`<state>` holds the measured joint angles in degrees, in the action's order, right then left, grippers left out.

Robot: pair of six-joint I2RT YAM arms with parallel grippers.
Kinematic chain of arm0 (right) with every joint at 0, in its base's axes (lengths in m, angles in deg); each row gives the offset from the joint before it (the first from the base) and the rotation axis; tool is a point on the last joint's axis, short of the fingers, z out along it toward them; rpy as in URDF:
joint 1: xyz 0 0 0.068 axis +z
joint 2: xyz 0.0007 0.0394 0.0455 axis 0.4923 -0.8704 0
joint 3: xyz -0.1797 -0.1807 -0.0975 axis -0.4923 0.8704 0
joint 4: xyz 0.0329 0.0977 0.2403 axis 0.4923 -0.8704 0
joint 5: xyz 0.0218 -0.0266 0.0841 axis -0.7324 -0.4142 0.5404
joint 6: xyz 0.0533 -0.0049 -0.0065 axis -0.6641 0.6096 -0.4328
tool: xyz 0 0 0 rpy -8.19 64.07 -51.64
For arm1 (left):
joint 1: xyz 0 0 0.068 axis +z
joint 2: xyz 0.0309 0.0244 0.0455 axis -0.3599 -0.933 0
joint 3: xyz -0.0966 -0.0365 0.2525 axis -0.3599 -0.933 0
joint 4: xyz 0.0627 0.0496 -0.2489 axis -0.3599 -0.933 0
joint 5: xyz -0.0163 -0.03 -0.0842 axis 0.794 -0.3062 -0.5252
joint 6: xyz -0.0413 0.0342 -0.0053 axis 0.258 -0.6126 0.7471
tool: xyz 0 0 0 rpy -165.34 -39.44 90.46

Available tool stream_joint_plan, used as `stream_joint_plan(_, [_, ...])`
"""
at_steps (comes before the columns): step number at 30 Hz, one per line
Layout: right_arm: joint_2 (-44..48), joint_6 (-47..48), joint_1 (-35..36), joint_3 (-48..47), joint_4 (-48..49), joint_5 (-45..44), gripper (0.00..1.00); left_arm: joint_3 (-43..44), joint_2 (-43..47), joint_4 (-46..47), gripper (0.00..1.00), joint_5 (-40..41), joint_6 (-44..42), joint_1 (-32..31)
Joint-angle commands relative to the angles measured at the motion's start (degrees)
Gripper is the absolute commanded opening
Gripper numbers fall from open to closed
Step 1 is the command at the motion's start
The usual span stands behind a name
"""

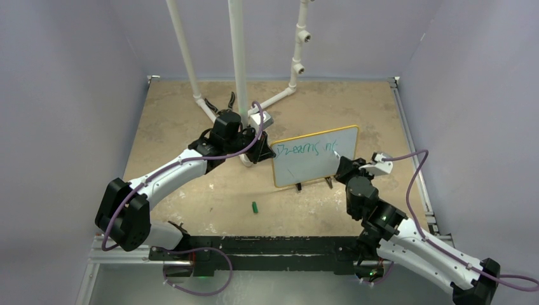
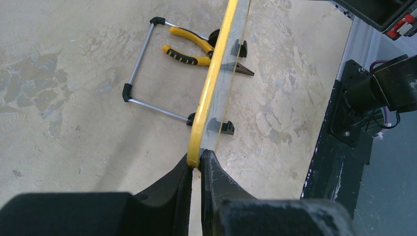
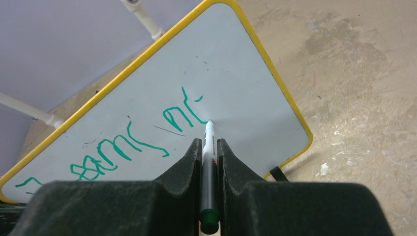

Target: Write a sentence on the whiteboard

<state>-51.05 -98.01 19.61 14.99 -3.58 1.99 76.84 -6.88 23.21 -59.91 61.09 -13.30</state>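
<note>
The whiteboard (image 1: pixel 305 166) stands upright on black feet at mid table, with a yellow rim. The sentence (image 1: pixel 306 149) in green reads "Dreams ne" along its top line; it also shows in the right wrist view (image 3: pixel 118 150). My left gripper (image 2: pixel 196 164) is shut on the whiteboard's left rim (image 2: pixel 211 83), seen edge-on. My right gripper (image 3: pixel 210 145) is shut on a green marker (image 3: pixel 208 162), whose tip touches the board (image 3: pixel 231 88) at the end of the last green stroke.
A green marker cap (image 1: pixel 254 207) lies on the table in front of the board. Yellow-handled pliers (image 2: pixel 189 46) and a wire stand (image 2: pixel 142 69) lie behind the board. White pipe posts (image 1: pixel 238 57) rise at the back. A black rail (image 1: pixel 267 244) runs along the near edge.
</note>
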Motion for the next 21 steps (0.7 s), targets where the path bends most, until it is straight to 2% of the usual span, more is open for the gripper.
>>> stream_joint_plan(1, [-0.5, -2.0, -0.1, -2.2, -1.3, -4.1, 0.0, -0.5, 1.3, 1.5, 0.0, 1.4, -1.6, 0.9])
stream_joint_plan(8, [1.1, -1.8, -0.1, -2.5, -1.1, -4.5, 0.0, -0.5, 1.3, 1.5, 0.0, 1.3, -1.6, 0.9])
stream_joint_plan(15, [9.3, 8.0, -0.1, 2.0, 8.9, 3.4, 0.0, -0.5, 1.2, 1.5, 0.0, 1.3, -1.6, 0.8])
stream_joint_plan(21, [6.7, 9.4, -0.1, 1.3, 10.7, 2.9, 0.0, -0.6, 1.2, 1.6, 0.0, 1.3, -1.6, 0.9])
